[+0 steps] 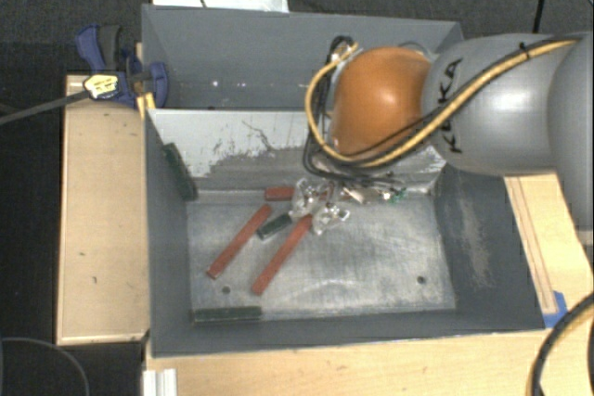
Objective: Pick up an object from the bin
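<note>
Gripper (316, 207) low at the centre of the bin (232, 60); open or closed cannot be told. Dark green bar (178, 172) leans on the left wall. Left red-brown stick (239, 243), small dark green block (274, 225), then right red-brown stick (280, 255), upper end beneath the gripper.

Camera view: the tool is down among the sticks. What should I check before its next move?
1. Tool inside the bin, at the upper end of the right red stick: ok.
2. Something already held in the tool: cannot tell.
3. Room around that stick's upper end: not ok, a small dark block lies close beside it.
4. Left red stick apart from the tool: ok.
5. Dark bar at the left wall and dark strip at the front, both out of the way: ok.
</note>
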